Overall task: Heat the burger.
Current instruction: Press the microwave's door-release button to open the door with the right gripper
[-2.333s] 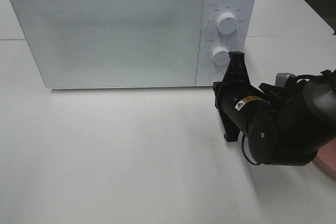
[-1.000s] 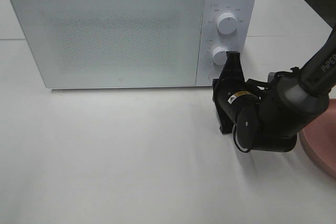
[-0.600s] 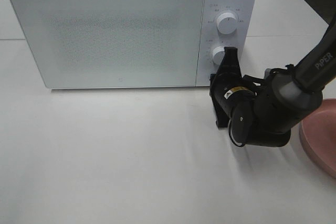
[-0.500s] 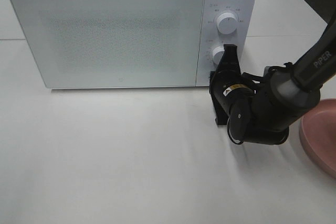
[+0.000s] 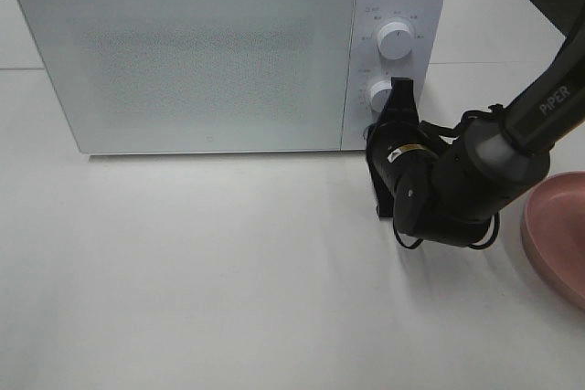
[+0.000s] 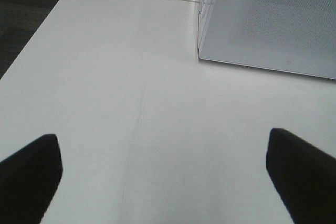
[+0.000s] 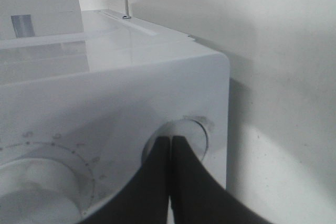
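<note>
Our right end effector is pinched closed, tips on the round button of the microwave. Left end effector hangs wide over the desk. We can't see the burger anywhere.

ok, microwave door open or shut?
Shut. The door lies flush with the control panel; the right end effector, closed, points at the round button.

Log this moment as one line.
right hand: shut, at microwave button | left hand: open, empty | door: shut | burger: unseen
</note>
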You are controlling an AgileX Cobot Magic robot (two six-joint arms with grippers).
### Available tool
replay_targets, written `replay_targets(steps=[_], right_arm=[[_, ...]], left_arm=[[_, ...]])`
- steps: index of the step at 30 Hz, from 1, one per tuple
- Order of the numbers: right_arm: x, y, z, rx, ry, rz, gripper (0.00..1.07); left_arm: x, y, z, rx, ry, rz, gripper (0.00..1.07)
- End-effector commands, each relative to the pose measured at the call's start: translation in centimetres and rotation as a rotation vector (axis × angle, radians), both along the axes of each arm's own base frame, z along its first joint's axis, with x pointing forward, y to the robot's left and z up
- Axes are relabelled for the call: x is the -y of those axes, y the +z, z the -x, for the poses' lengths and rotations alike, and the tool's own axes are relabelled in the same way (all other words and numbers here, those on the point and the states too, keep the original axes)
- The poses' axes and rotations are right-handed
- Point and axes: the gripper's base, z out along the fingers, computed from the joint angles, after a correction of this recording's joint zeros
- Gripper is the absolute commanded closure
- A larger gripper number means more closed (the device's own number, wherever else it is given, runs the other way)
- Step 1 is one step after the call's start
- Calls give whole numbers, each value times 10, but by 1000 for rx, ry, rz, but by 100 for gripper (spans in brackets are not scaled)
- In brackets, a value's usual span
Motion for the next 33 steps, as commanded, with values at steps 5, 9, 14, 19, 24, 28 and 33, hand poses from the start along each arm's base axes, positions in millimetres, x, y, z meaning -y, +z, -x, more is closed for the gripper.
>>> replay_targets(steps=[5, 9, 14, 19, 24, 28, 33], right_arm=[[-3, -1, -9, 22, 2, 10, 107], [-4, 2, -12, 41, -11, 14, 107], [-6, 4, -17, 57, -18, 22, 107], [-9, -3, -25, 58, -30, 28, 107], [-15, -3, -35, 97, -27, 47, 107], [-15, 0, -38, 108, -27, 52, 107], [-14, -2, -39, 86, -18, 53, 107]], left_arm=[[1, 0, 3, 28, 2, 2, 9], [1, 0, 3, 28, 2, 2, 9], [1, 0, 3, 28, 2, 2, 9], [1, 0, 3, 28, 2, 2, 9], [1, 0, 3, 28, 2, 2, 9], [1, 0, 3, 28, 2, 2, 9], [1, 0, 3, 28, 2, 2, 9]])
